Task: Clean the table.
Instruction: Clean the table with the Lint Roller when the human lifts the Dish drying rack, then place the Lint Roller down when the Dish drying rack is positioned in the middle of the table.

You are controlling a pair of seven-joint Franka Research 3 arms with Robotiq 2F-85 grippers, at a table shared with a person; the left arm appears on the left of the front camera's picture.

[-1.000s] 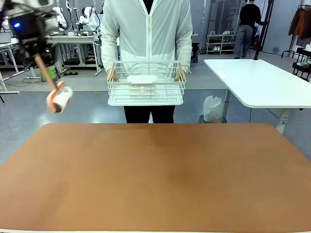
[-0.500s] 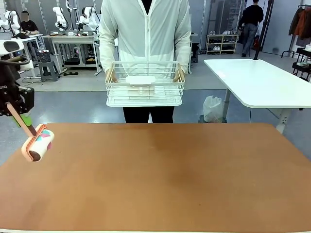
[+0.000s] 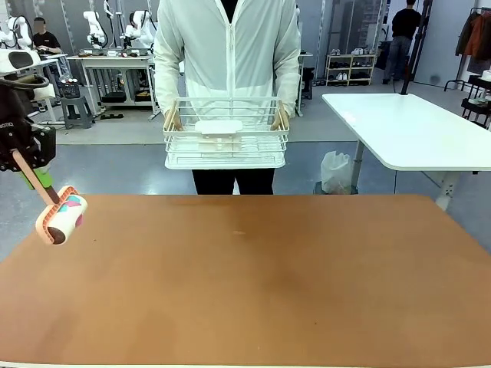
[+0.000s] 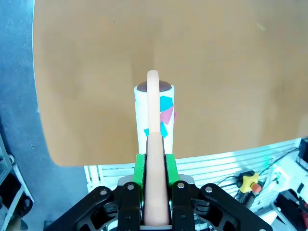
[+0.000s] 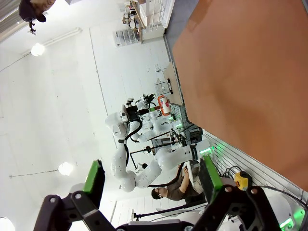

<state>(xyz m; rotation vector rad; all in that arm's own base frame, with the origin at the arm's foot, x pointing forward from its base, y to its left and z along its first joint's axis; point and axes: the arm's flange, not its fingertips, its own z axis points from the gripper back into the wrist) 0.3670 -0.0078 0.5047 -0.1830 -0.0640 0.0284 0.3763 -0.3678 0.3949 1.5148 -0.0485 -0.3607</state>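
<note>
The table [image 3: 253, 284] has a bare reddish-brown top. My left gripper [image 3: 27, 165] stands at its far left corner, shut on the pale handle of a lint roller [image 3: 61, 217]. The roller's white drum carries pink and teal patches and hangs at the table's left edge; whether it touches the top I cannot tell. In the left wrist view the handle runs up between the green pads [image 4: 140, 168] to the lint roller [image 4: 154, 113] over the table [image 4: 216, 72]. My right gripper [image 5: 151, 178] is open, with nothing between its fingers, off to the side of the table [image 5: 240, 82].
A person stands at the far side holding a white wire basket [image 3: 226, 142] with a white flat thing inside, above the floor beyond the table's edge. A white-topped table [image 3: 414, 130] stands at the back right.
My left arm came down from high up at the far left and brought the roller to the table's left edge. The person's basket drifted slightly left.
</note>
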